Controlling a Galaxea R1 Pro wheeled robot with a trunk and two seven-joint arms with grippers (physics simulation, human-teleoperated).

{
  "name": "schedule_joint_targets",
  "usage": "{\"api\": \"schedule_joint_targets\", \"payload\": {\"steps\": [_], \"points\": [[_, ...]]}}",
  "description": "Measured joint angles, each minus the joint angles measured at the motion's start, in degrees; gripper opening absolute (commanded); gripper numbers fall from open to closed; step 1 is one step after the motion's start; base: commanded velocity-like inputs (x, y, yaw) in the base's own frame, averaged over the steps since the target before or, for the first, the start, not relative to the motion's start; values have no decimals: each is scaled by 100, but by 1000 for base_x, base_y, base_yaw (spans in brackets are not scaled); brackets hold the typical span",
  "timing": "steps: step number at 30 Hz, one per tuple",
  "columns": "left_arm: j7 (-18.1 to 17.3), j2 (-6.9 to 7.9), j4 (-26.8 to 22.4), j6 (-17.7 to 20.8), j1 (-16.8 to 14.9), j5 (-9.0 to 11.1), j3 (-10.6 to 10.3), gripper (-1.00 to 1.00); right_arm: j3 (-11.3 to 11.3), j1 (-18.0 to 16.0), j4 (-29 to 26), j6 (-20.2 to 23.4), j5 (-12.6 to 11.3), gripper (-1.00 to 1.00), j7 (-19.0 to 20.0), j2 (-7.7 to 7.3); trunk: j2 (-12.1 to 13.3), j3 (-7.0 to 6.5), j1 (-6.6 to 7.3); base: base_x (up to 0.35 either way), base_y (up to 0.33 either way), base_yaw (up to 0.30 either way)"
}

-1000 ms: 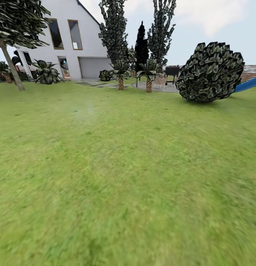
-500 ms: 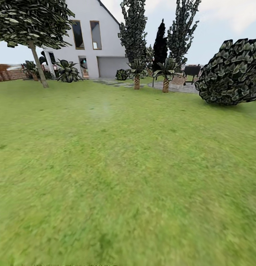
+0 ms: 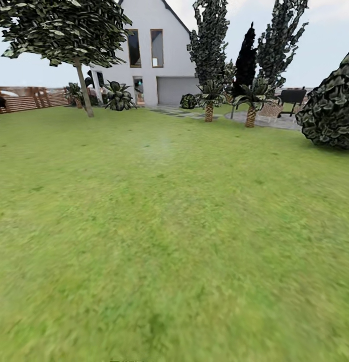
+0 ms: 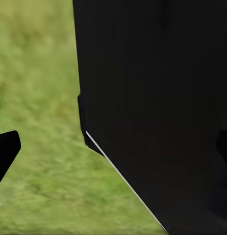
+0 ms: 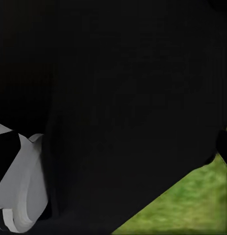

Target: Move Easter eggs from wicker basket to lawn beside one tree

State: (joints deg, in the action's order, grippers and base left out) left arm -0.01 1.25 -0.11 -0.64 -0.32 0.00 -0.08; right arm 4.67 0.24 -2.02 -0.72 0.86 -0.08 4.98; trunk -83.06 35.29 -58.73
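While the robot was turning left on the spot on the patchy green lawn (image 3: 164, 241), the tall grey-trunked leafy tree (image 3: 84, 90) stood near the lawn's far left edge by the slatted brown fence (image 3: 28, 98), probably its destination. Couldn't tell either gripper's finger state; dark bodywork blocked both wrist cameras.

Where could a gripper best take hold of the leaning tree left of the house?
Probably the bare trunk of the tree, low down, coming from the open lawn side. The trunk is slim, unbranched and leaning, while the canopy sits high. It stands far off, so it is likely out of reach for now.
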Motion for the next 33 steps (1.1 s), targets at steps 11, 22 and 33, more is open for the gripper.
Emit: {"api": "schedule_joint_targets", "payload": {"steps": [11, 22, 33], "points": [[1, 3, 0, 0, 0, 0, 0, 100, 0, 0, 20, 0, 2, 100, 0, -28, 0, 1, 0, 0, 0, 282], [0, 1, 0, 0, 0, 0, 0, 100, 0, 0, 0, 0, 2, 100, 1, -29, 0, 1, 0, 0, 0, 282], [4, 4, 0, 0, 0, 0, 0, 100, -11, 0, -56, 0, 7, 100, 10, -57, 0, 1, 0, 0, 0, 282]]}}
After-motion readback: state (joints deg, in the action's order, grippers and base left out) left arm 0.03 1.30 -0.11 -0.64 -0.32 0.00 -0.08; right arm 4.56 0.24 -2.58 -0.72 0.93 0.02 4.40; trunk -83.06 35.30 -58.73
